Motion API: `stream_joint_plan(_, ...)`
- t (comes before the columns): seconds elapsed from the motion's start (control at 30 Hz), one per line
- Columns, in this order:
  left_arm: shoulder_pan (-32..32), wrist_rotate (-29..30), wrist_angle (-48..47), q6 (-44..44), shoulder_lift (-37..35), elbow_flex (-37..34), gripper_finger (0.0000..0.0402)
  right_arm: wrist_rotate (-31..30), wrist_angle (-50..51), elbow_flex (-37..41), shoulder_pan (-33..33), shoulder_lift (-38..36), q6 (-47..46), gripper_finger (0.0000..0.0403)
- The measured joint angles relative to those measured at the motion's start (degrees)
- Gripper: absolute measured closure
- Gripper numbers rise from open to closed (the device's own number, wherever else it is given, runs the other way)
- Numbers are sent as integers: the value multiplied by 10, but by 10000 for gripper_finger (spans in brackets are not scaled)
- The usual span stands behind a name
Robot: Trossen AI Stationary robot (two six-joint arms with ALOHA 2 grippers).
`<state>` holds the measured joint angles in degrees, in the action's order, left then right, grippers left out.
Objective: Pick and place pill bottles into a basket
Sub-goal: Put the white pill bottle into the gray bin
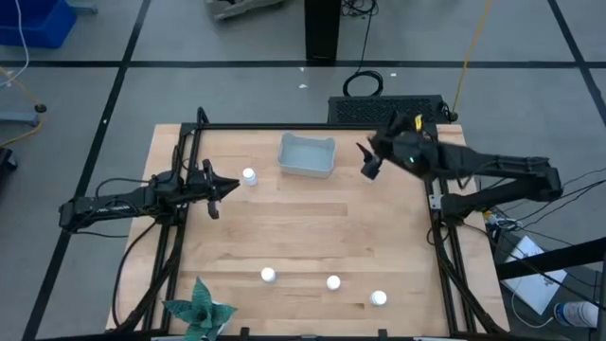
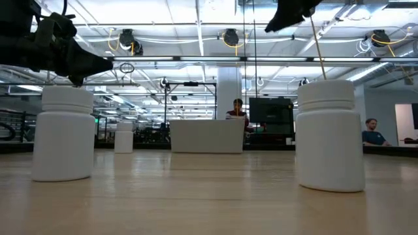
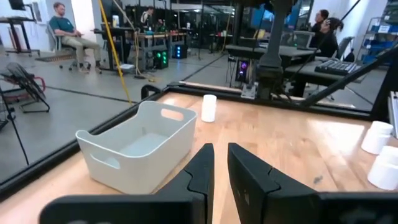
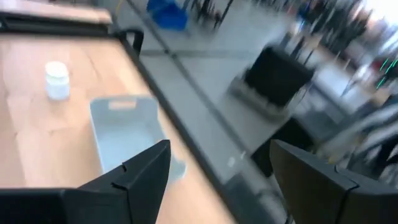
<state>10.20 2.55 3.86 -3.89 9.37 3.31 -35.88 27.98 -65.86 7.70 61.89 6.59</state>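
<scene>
The light grey-blue basket (image 1: 306, 155) stands on its base near the table's far edge. One white pill bottle (image 1: 249, 176) stands upright just left of it. Three more stand along the near edge (image 1: 268, 276), (image 1: 333, 282), (image 1: 379, 298). In the left wrist view a bottle (image 3: 209, 107) shows past the basket (image 3: 140, 146). My left gripper (image 1: 220, 187) is shut and level at the table's left, beside the bottle near the basket. My right gripper (image 1: 367, 163) is raised to the right of the basket. It is open, with nothing between its fingers (image 4: 149, 171).
A green star-shaped paper plant (image 1: 199, 311) sits at the near left corner. A black frame (image 1: 312, 126) borders the table's far edge and sides. The bare wooden middle of the table (image 1: 312, 223) lies between the basket and the near bottles. People sit in the room behind (image 2: 373, 134).
</scene>
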Motion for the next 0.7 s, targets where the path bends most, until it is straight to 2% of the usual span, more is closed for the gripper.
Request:
stream_joint_plan(0.17,0,0,0,6,0,0,350,135,91,-24,115,5,-56,132)
stream_joint_plan(0.33,0,5,1,26,0,0,350,240,122,5,215,12,-71,131)
stream_joint_plan(0.5,9,5,1,31,0,0,350,284,130,58,260,28,-70,127)
stream_joint_plan(0.7,25,5,-11,19,0,0,350,285,134,101,265,51,-59,111)
